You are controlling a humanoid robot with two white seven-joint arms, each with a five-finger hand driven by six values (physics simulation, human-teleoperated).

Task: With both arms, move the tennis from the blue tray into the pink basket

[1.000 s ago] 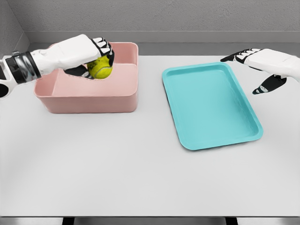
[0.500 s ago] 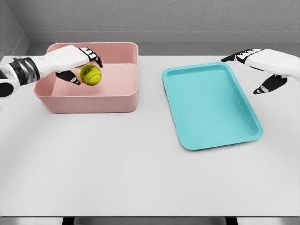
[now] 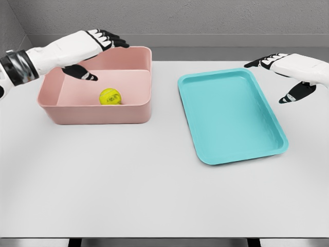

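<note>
Tennis ball (image 3: 110, 96) sits inside pink basket (image 3: 95, 110), upper left of frame, just below-right of left hand (image 3: 85, 50), which hovers w/ fingers spread & empty; right hand (image 3: 288, 69), also open, far right beside bare blue tray (image 3: 234, 149).

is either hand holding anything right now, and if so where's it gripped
Nothing is held. The left hand hovers over the pink basket with fingers spread, the tennis ball lies loose inside, and the right hand is open beside the blue tray.
</note>
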